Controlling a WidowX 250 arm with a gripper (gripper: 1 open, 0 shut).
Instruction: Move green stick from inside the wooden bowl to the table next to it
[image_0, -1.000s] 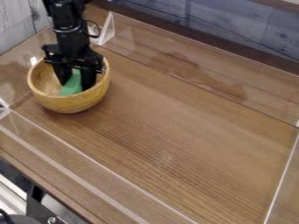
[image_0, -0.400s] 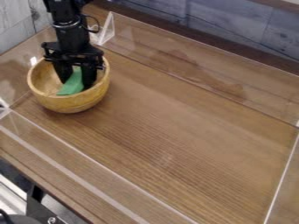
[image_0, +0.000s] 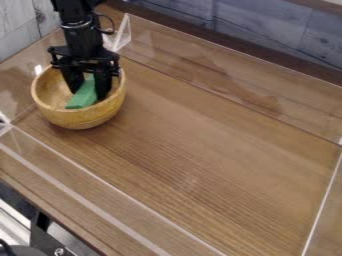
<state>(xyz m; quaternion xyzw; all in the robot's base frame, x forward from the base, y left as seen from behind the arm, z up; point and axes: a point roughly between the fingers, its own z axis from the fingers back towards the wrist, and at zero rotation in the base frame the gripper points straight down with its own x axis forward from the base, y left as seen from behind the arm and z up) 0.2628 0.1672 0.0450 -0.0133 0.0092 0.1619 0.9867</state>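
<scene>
Inside the round, thick-walled, light-tan wooden bowl, camera view: one flat, bright-green rectangular stick, upper part under my black gripper. Fingers clenched; whether on the stick, I cannot tell. Handling, judged: light, stiff, perhaps slippery; best taken mid-length across its narrow width. Long axis: from bowl's near-left wall towards its far-right; tilt uncertain.

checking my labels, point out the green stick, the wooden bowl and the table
green stick (image_0: 84, 98): camera view, on the upper face of its visible part
wooden bowl (image_0: 83, 118): camera view, on its outer front wall
table (image_0: 201, 130): camera view, on bare wood right of the bowl
</scene>
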